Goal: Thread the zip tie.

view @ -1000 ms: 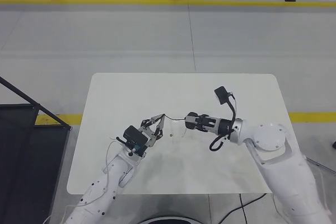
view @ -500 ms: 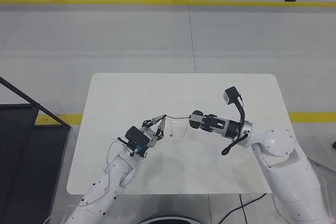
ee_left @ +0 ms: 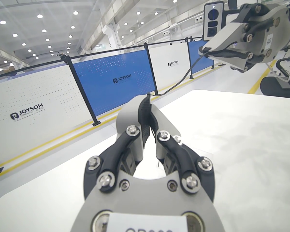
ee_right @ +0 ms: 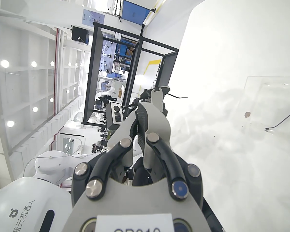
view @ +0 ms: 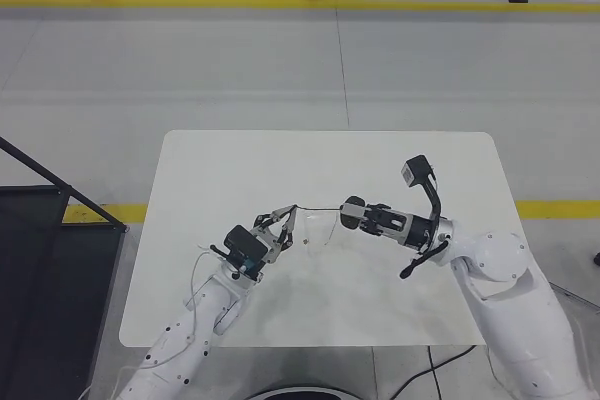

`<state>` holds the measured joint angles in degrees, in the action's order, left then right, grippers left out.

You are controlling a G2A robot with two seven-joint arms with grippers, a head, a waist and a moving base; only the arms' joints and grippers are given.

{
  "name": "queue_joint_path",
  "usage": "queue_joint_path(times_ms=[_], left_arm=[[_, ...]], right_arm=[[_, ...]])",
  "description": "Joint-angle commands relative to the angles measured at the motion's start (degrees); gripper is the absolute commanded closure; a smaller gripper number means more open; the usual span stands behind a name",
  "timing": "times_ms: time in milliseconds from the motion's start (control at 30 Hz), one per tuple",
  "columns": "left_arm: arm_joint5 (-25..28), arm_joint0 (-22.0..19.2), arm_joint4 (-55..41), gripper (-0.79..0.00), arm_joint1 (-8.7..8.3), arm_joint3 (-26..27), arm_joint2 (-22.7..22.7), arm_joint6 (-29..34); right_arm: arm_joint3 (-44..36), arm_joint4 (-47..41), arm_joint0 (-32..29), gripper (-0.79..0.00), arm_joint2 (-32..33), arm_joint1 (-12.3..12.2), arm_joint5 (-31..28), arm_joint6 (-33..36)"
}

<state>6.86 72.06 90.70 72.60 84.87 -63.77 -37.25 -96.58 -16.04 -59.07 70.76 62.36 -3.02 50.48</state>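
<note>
From above, the left claw (view: 288, 214) and right claw (view: 343, 211) meet tip to tip over the middle of the white tabletop (view: 230, 170), with the thin black zip tie (view: 318, 209) strung between them, clear of the surface. The left wrist view makes the grips plain: the left claw (ee_left: 148, 106) is pinched closed on one end, ribbed black pads (ee_left: 145, 121) pressed together. The slim tie (ee_left: 181, 80) bows up to the right claw (ee_left: 204, 50), clamped on the other end. The right wrist view adds a flat clear plastic sheet (ee_right: 263, 92) with a loose black tie (ee_right: 281, 121) lying on it, beyond the closed right claw (ee_right: 141, 107).
</note>
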Motion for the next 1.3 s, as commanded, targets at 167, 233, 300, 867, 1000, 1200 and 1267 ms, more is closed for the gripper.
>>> queue_joint_path(times_ms=[167,233,300,867,1000,1200,1267], left_arm=[[0.19,0.08,-0.12,0.0,0.12,-0.01,-0.11,-0.13],[0.23,0.16,-0.21,0.0,0.15,0.03,-0.15,-0.19],[0.36,0.18,-0.19,0.0,0.17,0.05,-0.2,-0.2],[2.58,0.16,0.72,0.0,0.38,0.01,0.66,0.55],[3.67,0.08,0.1,0.0,0.43,-0.08,0.71,0.75],[5.78,-0.15,-2.13,0.0,0.63,-0.16,1.15,1.78],[6.93,-0.4,-3.27,0.0,0.71,-0.25,1.27,2.35]], right_arm=[[0.18,-0.55,-0.29,0.0,-0.04,0.04,-1.35,-0.23],[0.31,-0.69,-0.35,0.0,-0.11,0.05,-1.76,-0.24],[0.36,-0.71,-0.41,0.0,-0.12,0.06,-2.04,-0.31],[0.98,-1.52,-0.47,0.0,-0.94,0.35,-5.1,-1.52],[0.97,-2.42,-1.18,0.0,-0.5,0.34,-7.1,-1.56],[1.19,-4.05,-2.15,0.0,-0.29,0.49,-11.56,-2.22],[1.3,-4.25,-2.37,0.0,-0.23,0.52,-12.48,-2.24]])
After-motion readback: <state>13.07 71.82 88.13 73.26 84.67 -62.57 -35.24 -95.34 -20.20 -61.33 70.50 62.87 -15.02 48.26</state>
